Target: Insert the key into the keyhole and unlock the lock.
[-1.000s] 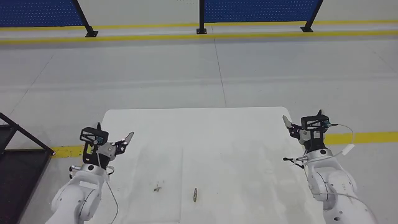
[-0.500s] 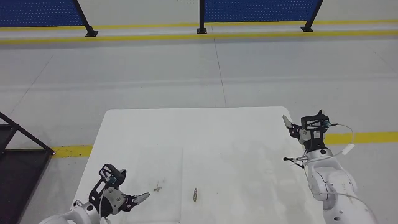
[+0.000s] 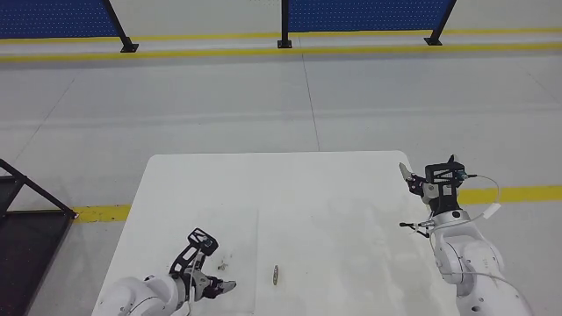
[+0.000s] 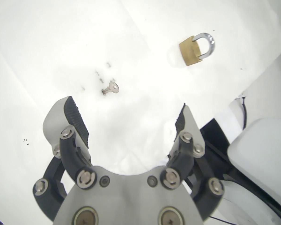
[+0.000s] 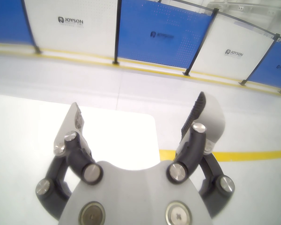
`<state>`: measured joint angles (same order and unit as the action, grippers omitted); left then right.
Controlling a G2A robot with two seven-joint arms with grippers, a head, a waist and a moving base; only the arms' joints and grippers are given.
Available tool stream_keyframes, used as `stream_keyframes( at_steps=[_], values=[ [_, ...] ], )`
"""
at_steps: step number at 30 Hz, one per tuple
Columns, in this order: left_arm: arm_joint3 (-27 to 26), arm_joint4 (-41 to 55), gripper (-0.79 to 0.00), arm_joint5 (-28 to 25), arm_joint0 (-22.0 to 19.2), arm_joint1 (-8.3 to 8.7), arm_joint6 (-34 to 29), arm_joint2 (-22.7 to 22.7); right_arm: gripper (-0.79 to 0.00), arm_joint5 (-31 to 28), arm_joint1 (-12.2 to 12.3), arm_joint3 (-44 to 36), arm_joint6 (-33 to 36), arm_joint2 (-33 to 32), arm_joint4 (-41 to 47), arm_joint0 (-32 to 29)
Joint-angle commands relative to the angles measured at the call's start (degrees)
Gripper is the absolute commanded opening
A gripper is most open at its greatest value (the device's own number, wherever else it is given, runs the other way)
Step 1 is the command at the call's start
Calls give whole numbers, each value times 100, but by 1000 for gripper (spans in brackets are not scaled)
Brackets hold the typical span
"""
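**A:** The left fingers [image 4: 76, 120] are spread wide and empty, poised over the white surface [image 3: 307, 193], with the small silver metal key [image 4: 111, 88] lying flat just ahead of the tips.

**B:** And the square brass padlock [image 4: 190, 51] with its silver shackle stands upright near the key, apart from it, toward the robot's right. The right fingers [image 5: 192, 111], released too, holding nothing, hang by the surface's right edge.

**A:** Picking up the key is the job, I'd say. Flat metal offers little bite: drop straight down, straddle the round bow, pinch there, leave the blade free for the keyhole.

**B:** Trust the left wrist camera: it shows where the blade points. From above, key and padlock are specks near the front edge, though both arms show, well apart.
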<state>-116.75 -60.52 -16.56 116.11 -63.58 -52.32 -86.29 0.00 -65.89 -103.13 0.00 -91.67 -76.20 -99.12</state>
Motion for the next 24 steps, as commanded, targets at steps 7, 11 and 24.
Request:
stream_keyframes(
  at_steps=[7,11,24],
  values=[
    [245,-638,-292,486,-170,-22,335,446,0,0,0,0,0,0,0,0],
    [344,-704,-416,584,-242,-24,389,535,0,0,0,0,0,0,0,0],
    [557,-927,-468,771,-470,-24,393,800,0,0,0,0,0,0,0,0]
  ],
)
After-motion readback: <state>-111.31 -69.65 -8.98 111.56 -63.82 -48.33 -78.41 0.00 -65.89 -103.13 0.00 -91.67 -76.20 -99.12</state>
